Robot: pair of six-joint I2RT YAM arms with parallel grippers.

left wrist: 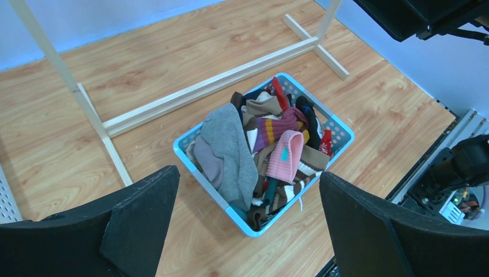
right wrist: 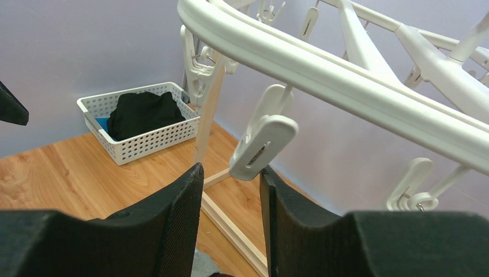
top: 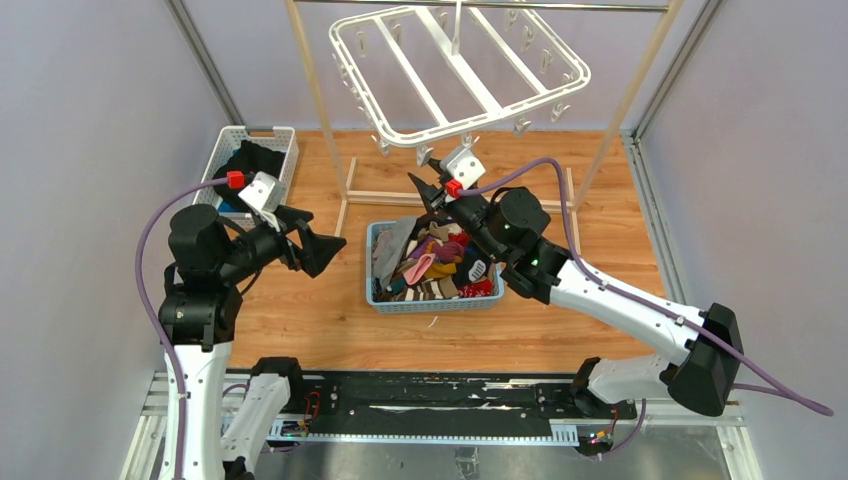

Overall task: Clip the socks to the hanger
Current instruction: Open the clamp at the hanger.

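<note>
The socks (top: 435, 260) lie piled in a blue basket (top: 435, 305) at the middle of the floor; in the left wrist view the socks (left wrist: 271, 144) show grey, pink, purple-striped and brown. The white hanger (top: 450, 130) hangs from the rail above and behind them. My right gripper (top: 425, 190) is raised just under the hanger's near rim (right wrist: 323, 69). Its jaws (right wrist: 232, 168) stand partly apart, and a dangling white clip (right wrist: 262, 141) hangs with its lower end at the fingertips, not squeezed. My left gripper (top: 318, 240) is wide open left of the basket, holding nothing (left wrist: 248, 173).
A white perforated basket (top: 255, 135) holding a black garment (right wrist: 141, 112) stands at the back left. The wooden rack's posts (top: 322, 120) and base bars (left wrist: 213, 83) frame the area behind the blue basket (left wrist: 202, 179). Walls close in on both sides.
</note>
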